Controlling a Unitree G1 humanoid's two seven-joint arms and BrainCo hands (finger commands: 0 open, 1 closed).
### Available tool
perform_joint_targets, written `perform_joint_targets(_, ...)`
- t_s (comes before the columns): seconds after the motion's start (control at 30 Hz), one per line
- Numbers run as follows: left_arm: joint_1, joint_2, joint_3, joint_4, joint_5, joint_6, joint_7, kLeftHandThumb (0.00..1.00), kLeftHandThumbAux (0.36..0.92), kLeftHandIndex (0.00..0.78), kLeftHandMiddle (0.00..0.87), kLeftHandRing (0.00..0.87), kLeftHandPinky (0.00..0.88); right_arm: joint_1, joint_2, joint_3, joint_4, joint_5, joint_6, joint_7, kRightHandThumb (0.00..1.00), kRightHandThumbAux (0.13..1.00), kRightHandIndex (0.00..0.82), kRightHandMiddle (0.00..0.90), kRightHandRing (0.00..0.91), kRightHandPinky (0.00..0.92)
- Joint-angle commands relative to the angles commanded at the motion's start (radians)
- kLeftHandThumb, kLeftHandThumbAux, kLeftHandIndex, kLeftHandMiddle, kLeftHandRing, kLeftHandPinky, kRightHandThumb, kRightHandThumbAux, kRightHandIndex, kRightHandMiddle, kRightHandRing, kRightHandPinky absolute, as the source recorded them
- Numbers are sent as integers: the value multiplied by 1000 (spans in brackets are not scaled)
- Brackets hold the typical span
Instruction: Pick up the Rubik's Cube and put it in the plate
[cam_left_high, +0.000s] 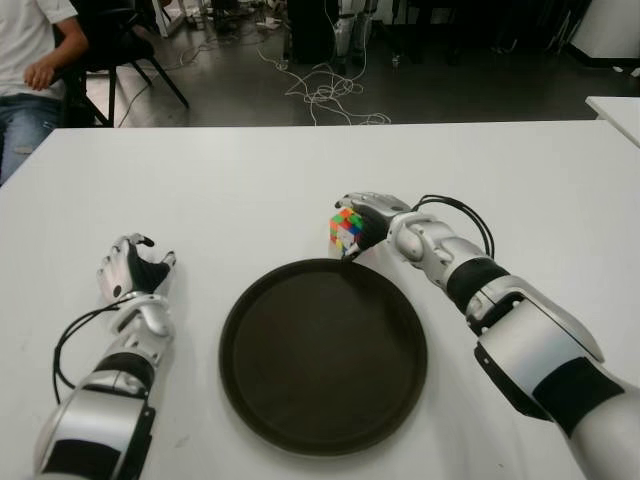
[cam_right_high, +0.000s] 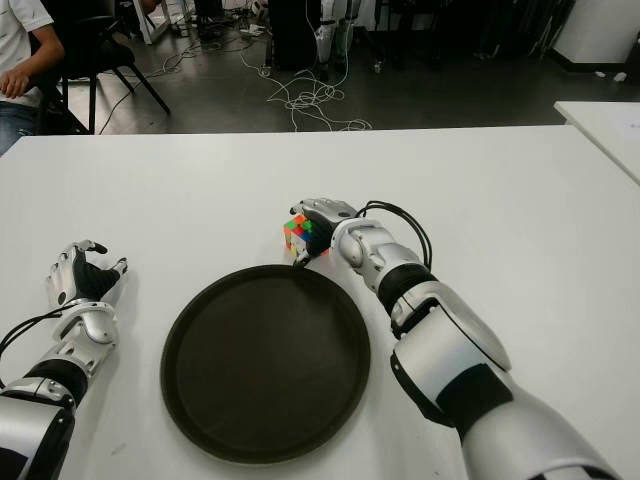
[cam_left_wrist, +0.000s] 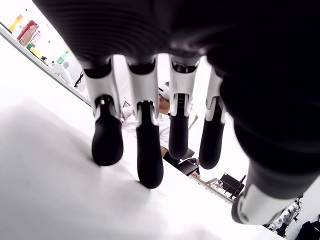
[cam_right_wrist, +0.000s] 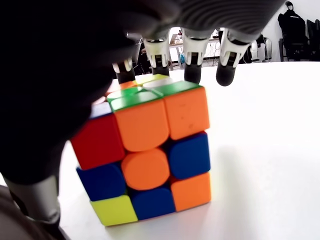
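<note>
Nearest the robot, a round dark plate (cam_left_high: 323, 355) lies flat on the white surface (cam_left_high: 220, 190), between the two arms. To its left, well apart from it, the left hand (cam_left_high: 133, 268) shows over the bare surface with its palm turned down and the fingers loosely half-curled around nothing; its wrist view shows four dark-tipped fingers (cam_left_wrist: 149, 160) hanging straight and separate, with no object among them. A thin black cable (cam_left_high: 75, 335) loops beside that forearm. Just beyond the plate's far rim, the Rubik's Cube (cam_left_high: 345, 230) stands on the surface, outside the plate and very close to its edge. The right hand (cam_left_high: 368, 218) is at the cube, reaching in from the right: in the eye views its fingers arch over the cube's top and far side, and in the right wrist view the fingertips (cam_right_wrist: 192, 71) show just past the cube's upper far edge while the thumb (cam_right_wrist: 42, 165) stands beside its near corner. The cube's bottom sits on the surface with a shadow under it, so it is not lifted; whether the fingers actually press on it cannot be told. Farther off, past the surface's back edge, cables (cam_left_high: 325, 95) lie tangled on a dark floor, and a seated person (cam_left_high: 30, 60) in a white shirt shows at the far left.
</note>
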Motion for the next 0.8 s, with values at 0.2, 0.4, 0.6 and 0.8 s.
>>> perform_joint_targets(0.2, 1, 2, -8, 0, 9, 1, 3, 699, 711, 407, 285, 302, 334, 2, 0, -5, -3, 3, 3, -11, 0, 728, 0, 0, 0, 0)
perform_joint_targets(0.4, 0, 3, -10, 1, 11, 5, 1, 700, 710, 407, 283, 298, 336, 3, 6, -18, -5, 14, 14, -22, 0, 728, 0, 0, 0, 42)
perform_joint_targets(0.6, 0, 2, -5, 0, 6, 0, 2, 701, 709, 408, 288, 304, 344, 10, 14, -33, 0, 20, 26, -49, 0, 732, 11, 21, 63, 132)
perform_joint_targets(0.8, 1, 0, -1, -2, 2, -5, 3, 703, 709, 409, 285, 301, 342, 19, 18, -60, -4, 34, 26, -82, 64, 804, 163, 197, 253, 342)
